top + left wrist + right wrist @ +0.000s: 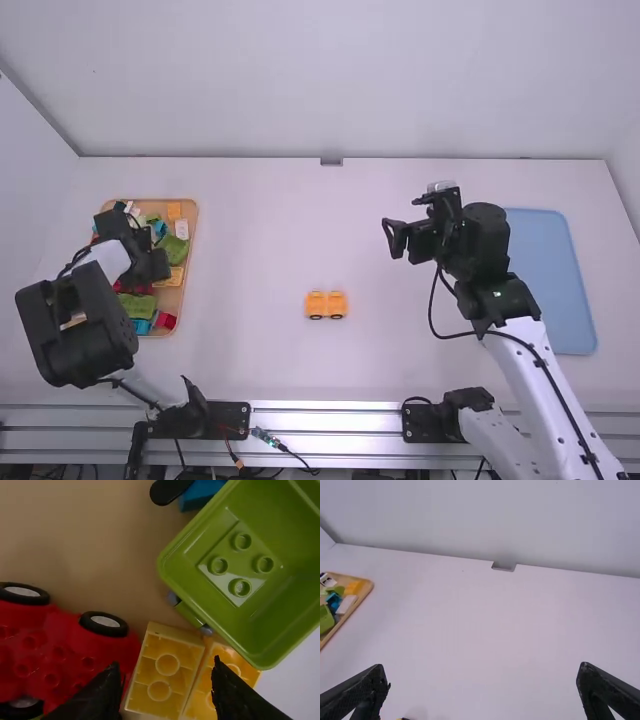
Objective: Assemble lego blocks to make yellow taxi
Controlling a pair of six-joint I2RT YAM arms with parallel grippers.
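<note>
While the left gripper (155,265) hangs over the wood tray (193,222) full of blocks, its fingers are apart and I don't see anything clamped between them. Its wrist cam has two yellow blocks (167,665) side by side down in the tray, with the fingertips either side of the fuller-showing one, though I can't tell if they touch it. Close to those, also in the tray, are a green bin (240,582) with studs inside, a red car (60,655) with black and white wheels, and a bit of blue block (200,495). As for the taxi, there's a yellow base (326,305) on black wheels, sitting upright on the table (260,370), right of the tray and well apart from it. The right gripper (413,222) is up in the air further right of the tray, fingers spread wide, holding nothing. Furthest right of the tray, a blue tray (555,285) lies flat on the table.
</note>
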